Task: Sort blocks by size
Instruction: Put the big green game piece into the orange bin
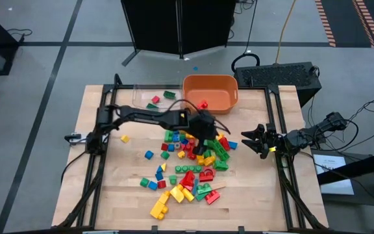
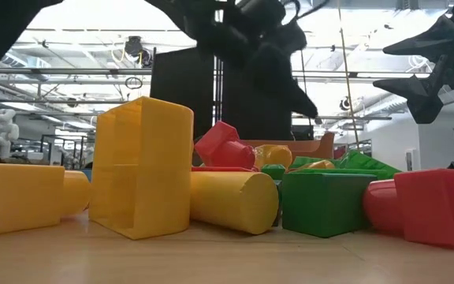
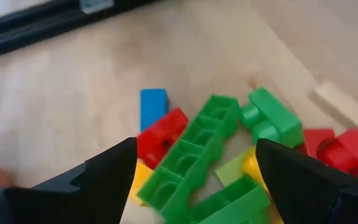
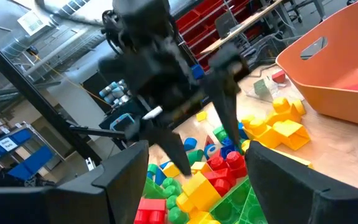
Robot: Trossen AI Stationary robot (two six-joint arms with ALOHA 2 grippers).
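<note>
The blocks [image 1: 190,162] lie heaped across the middle of the table [image 1: 109,201], and we see the left gripper [image 1: 204,140] poised over the pile's upper part, fingers spread wide and holding nothing, with a long green brick [image 3: 191,152] lying between them below. We judge this the approach to a pick (few blocks have been sorted yet): next comes lowering and closing on that brick alone. The right gripper [image 1: 255,141] waits open and empty at the table's right edge. We can read no writing anywhere.
</note>
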